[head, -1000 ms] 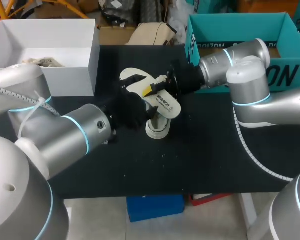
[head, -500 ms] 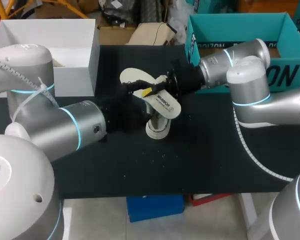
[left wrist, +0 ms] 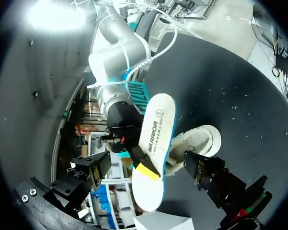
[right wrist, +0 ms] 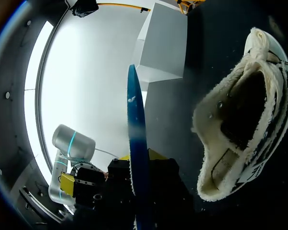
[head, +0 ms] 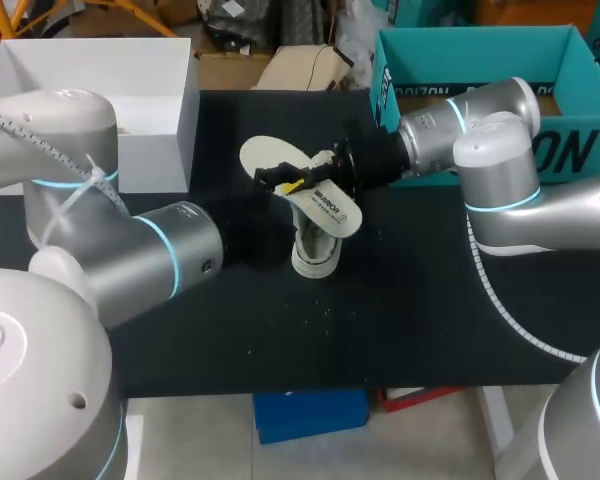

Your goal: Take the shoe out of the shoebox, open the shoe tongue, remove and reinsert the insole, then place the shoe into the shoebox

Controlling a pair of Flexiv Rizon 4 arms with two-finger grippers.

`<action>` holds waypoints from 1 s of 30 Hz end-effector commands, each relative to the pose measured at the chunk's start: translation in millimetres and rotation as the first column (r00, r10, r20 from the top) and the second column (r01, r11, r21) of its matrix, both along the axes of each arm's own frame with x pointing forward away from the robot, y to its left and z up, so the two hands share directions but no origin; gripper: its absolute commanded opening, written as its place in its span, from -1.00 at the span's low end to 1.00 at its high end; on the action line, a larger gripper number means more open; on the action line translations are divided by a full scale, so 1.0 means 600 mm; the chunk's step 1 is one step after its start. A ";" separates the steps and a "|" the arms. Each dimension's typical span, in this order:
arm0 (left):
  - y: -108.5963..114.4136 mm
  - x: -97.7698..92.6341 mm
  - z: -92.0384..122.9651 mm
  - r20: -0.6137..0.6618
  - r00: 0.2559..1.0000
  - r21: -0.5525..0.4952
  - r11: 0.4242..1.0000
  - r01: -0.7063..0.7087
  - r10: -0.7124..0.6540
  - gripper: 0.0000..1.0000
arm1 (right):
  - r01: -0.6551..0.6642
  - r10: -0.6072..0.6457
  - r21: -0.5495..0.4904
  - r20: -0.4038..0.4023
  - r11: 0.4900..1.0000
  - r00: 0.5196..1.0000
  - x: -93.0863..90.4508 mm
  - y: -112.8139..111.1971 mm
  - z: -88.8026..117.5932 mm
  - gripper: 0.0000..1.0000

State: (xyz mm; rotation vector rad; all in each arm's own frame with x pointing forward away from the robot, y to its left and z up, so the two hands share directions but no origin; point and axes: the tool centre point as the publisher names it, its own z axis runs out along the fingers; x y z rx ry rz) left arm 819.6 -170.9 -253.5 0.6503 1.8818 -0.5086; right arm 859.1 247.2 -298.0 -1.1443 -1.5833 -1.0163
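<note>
shoe sits on the desk, insole out, gripped by my right hand; left hand wide, empty. reinserting and boxing remain.

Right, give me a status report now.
Left gripper open, short of the insole. Right gripper shut on insole, held over the shoe on the table. Nothing seen between insole and shoe.

From here my work surface is a black tabletop, matte, flecked with small pale specks around its middle.
</note>
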 end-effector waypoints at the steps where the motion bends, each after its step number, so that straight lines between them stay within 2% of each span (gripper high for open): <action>1: -0.011 -0.005 -0.014 0.554 0.811 -0.399 0.915 0.057 0.190 1.00 | 0.002 -0.002 0.000 0.001 1.000 1.000 -0.001 0.001 -0.001 -1.00; 15: -0.011 -0.005 -0.014 0.554 0.811 -0.399 0.915 0.057 0.190 1.00 | 0.002 -0.002 0.000 0.001 1.000 1.000 -0.001 0.001 -0.001 -1.00; 19: -0.015 0.008 -0.025 0.605 0.772 -0.404 0.911 0.085 0.196 1.00 | 0.002 -0.002 0.000 0.001 1.000 1.000 -0.001 0.001 -0.001 -1.00; 30: -0.023 0.044 -0.053 0.635 0.758 -0.386 0.911 0.144 0.149 1.00 | 0.002 -0.002 0.000 0.001 1.000 1.000 -0.001 0.001 -0.001 -1.00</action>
